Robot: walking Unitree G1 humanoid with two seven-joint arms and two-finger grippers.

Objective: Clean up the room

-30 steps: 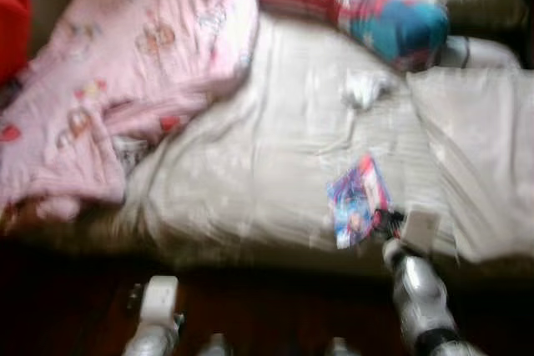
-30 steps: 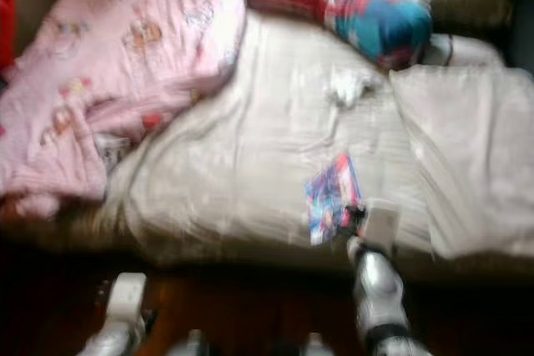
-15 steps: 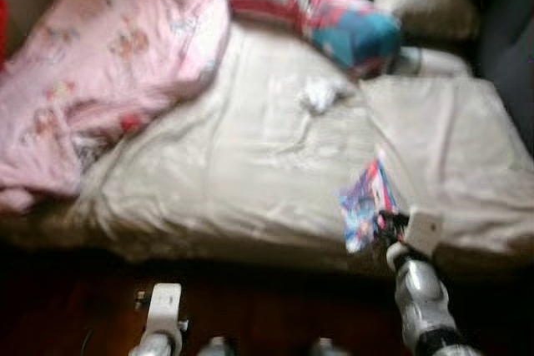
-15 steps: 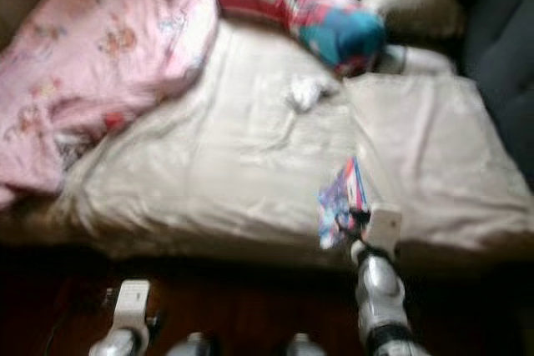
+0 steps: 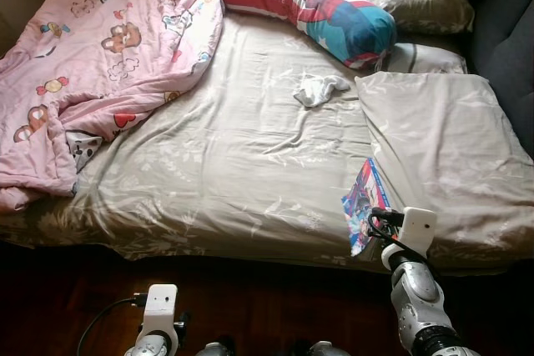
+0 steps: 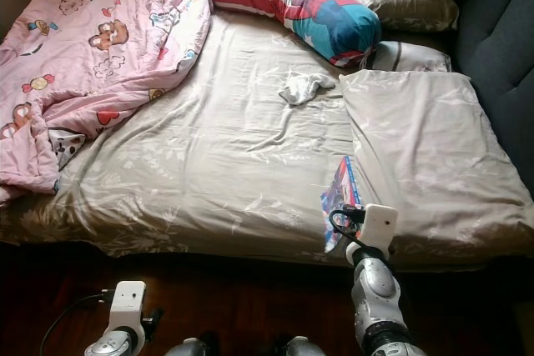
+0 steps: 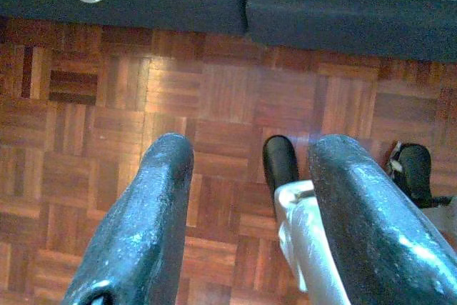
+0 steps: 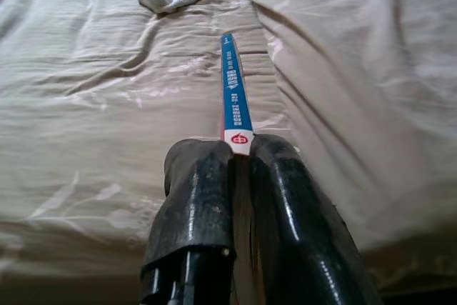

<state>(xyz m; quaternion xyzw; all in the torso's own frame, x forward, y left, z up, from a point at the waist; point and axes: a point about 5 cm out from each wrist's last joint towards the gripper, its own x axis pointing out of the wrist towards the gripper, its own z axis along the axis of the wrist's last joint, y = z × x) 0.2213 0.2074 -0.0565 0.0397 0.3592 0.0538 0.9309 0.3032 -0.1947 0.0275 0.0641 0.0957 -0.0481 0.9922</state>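
Bed (image 5: 250,164) taken as landmark. Thin book (image 8: 234,98) clamped edge-on between fingers of right gripper (image 8: 239,149), at bed's near edge. Left gripper (image 7: 246,198) held open over parquet floor (image 7: 93,105) below bed. Risk judged: book can be twisted loose, because only narrow edge is gripped.

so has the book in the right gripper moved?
Yes. The book, held by the right gripper, was straight below the white cloth; now it sits to the cloth's right, by the beige pillow.

Pink duvet (image 5: 100,64) cut off at the left edge, book (image 8: 235,101) cover seen at a slant, print unreadable
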